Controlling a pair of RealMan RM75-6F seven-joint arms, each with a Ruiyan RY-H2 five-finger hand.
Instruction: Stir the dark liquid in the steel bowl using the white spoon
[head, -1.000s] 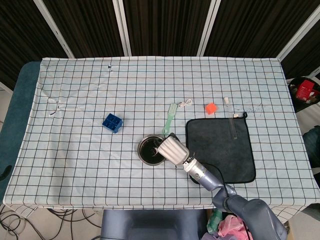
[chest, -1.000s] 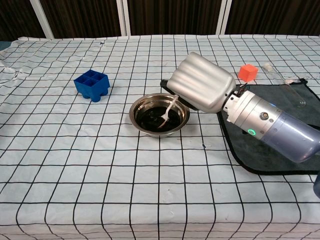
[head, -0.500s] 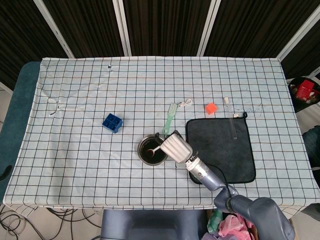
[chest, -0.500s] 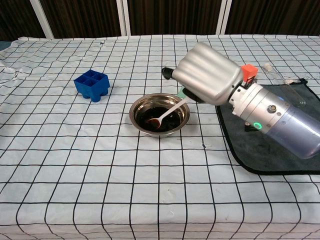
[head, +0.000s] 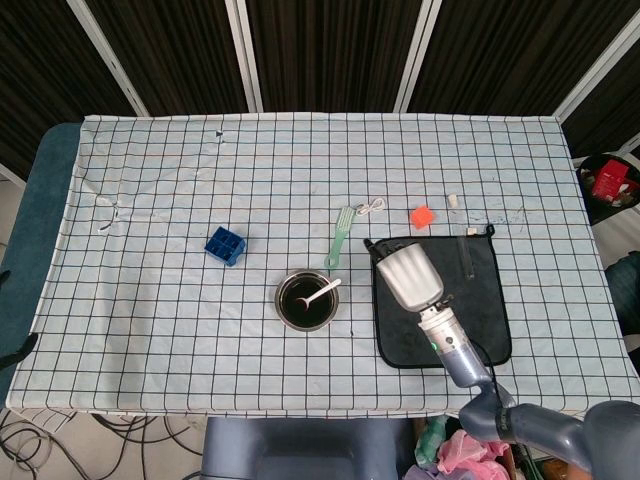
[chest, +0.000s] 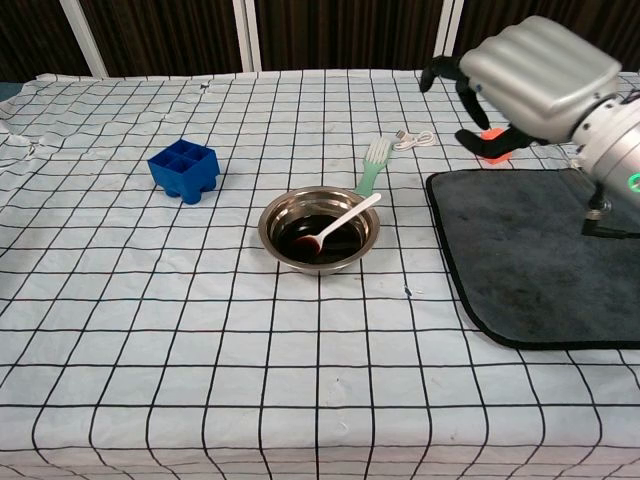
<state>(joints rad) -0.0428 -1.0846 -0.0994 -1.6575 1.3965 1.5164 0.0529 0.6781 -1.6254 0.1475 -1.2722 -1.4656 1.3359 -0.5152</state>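
The steel bowl (head: 281, 299) (chest: 266, 228) sits at the table's front middle, with dark liquid (head: 300, 306) (chest: 298, 233) in it. The white spoon (head: 321, 292) (chest: 341, 219) lies in the bowl with nothing holding it: its scoop is in the liquid and its handle leans on the right rim. My right hand (head: 410, 278) (chest: 535, 75) hovers to the right of the bowl, raised above the dark mat. It holds nothing, and its fingers hang down, spread apart. Only the fingertips of my left hand appear, at the left edge of the head view.
A dark mat (head: 470, 315) (chest: 520, 260) lies right of the bowl with a clear tube (head: 467, 258) on it. A green fork (head: 340, 238) (chest: 371, 165), a white cable (head: 373, 206) (chest: 413, 138) and an orange cube (head: 422, 216) lie behind. A blue tray (head: 225, 245) (chest: 184, 170) stands to the left.
My right hand has let go of the spoon, risen and moved right from the bowl to above the mat. The spoon now rests in the bowl by itself.
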